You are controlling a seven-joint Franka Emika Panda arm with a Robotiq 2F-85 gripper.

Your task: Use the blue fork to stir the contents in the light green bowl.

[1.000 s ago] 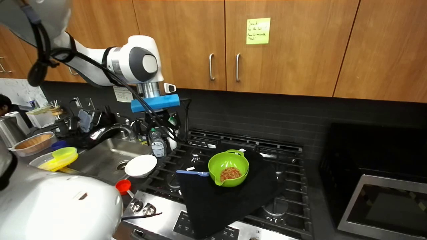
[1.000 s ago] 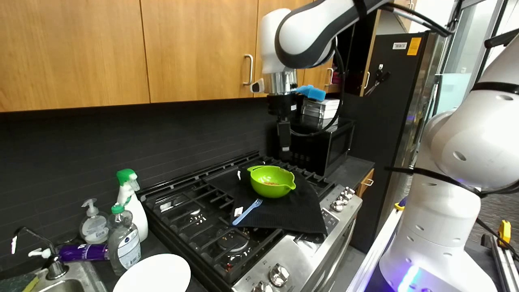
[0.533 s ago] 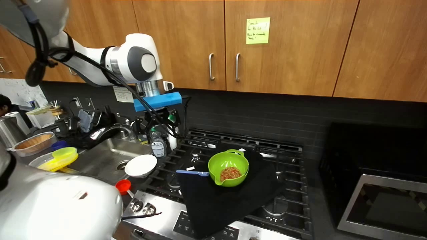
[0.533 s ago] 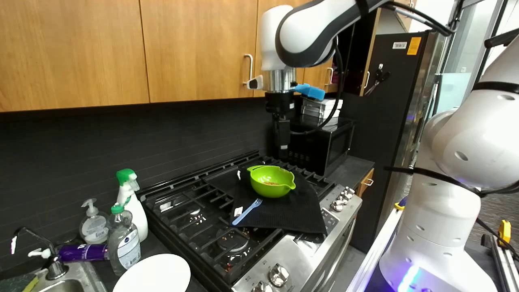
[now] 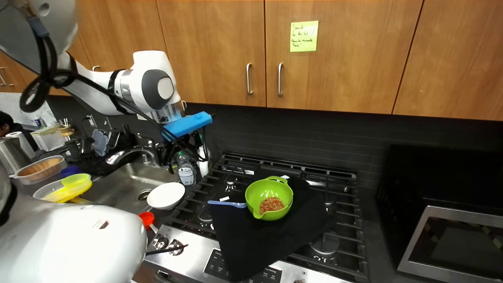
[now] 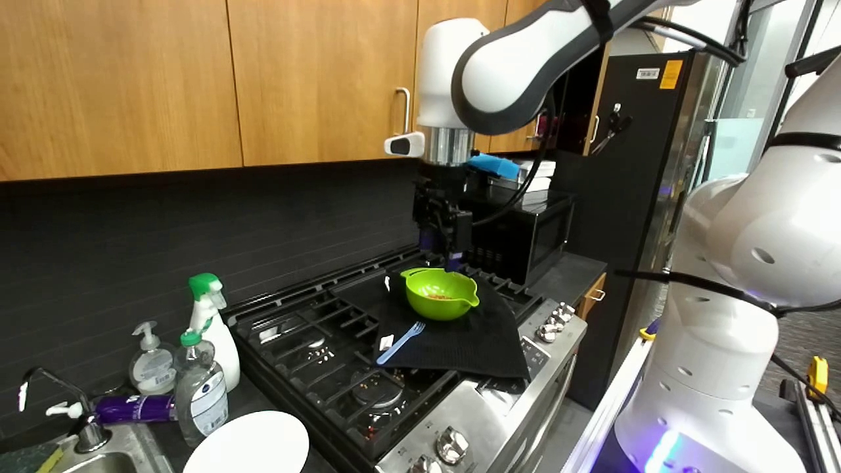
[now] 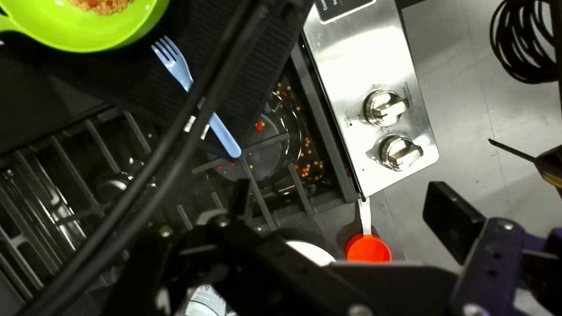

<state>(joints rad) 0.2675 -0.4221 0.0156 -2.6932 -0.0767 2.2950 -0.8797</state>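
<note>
The blue fork (image 5: 226, 203) (image 6: 402, 343) lies partly on a black cloth (image 5: 259, 247), its tines pointing towards the light green bowl (image 5: 254, 192) (image 6: 433, 310). That bowl stands on the same cloth over the stove. Inside it sits a small reddish-brown heap, the contents (image 5: 271, 205) (image 7: 103, 5). From above, the wrist view shows the whole length of the fork (image 7: 226, 137), crossed by a blurred cable, with part of the bowl (image 7: 83, 37) at the top left. My gripper (image 7: 347, 208) hangs well above the stove, wide open, nothing between its fingers.
A white dish (image 5: 166, 195) and a red measuring cup (image 5: 146, 218) stand left of the stove in an exterior view. Bottles (image 6: 209, 387) stand by the sink. Wooden cabinets (image 6: 315, 79) overhang the stove, and a microwave (image 6: 552, 226) stands beyond it.
Mostly in the last half second, the arm has dropped a little and the gripper has turned and tilted. Fork, bowl and cloth have stayed put. The jaws remain open.
</note>
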